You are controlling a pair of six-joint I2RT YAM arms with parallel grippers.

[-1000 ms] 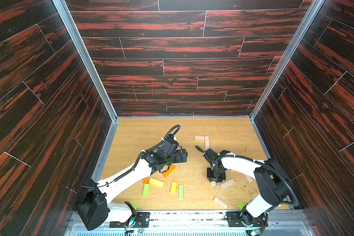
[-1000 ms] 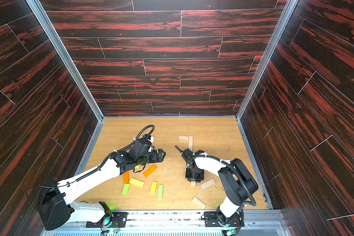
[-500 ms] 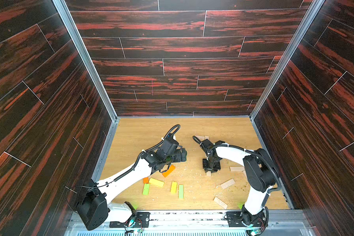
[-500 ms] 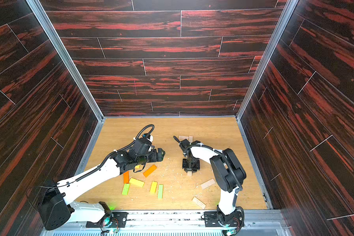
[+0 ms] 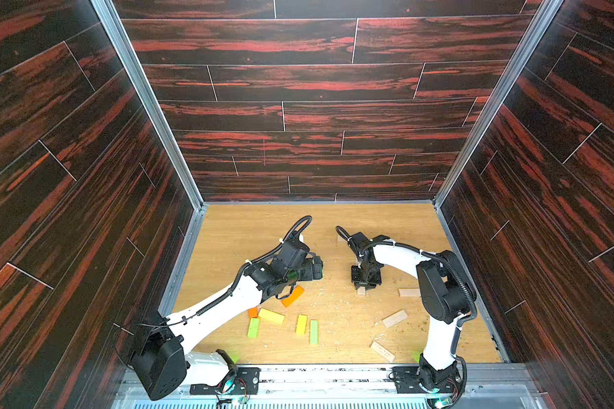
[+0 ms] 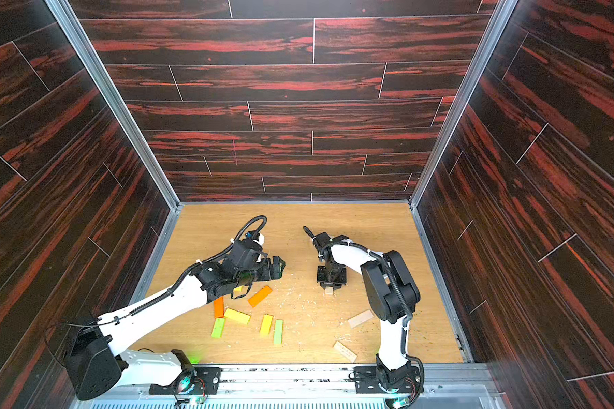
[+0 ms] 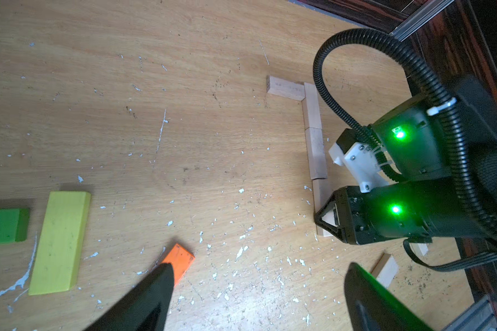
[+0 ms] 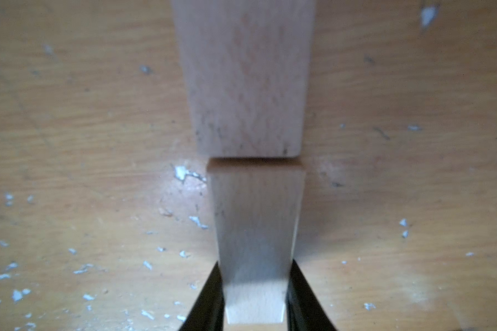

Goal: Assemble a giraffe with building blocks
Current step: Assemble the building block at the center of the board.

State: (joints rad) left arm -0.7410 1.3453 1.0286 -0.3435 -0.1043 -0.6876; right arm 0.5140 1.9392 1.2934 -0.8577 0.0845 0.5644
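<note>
pale plank [image 8: 256, 223] sits pinched between the tips of my right claw [image 8: 254, 286], low on the desk [image 8: 83, 143], its free end lined up with a second pale plank [image 8: 247, 80] across a thin gap; that one's far end is cropped. my left claw [image 7: 260, 272] hangs spread wide, one finger [image 7: 155, 286] covering part of an orange plank [image 7: 180, 259]. in both top views the right claw hides nearly all of the held plank.

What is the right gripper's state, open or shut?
Shut: the right gripper clamps a plain wooden block, both black fingers pressed against its sides in the right wrist view.
</note>
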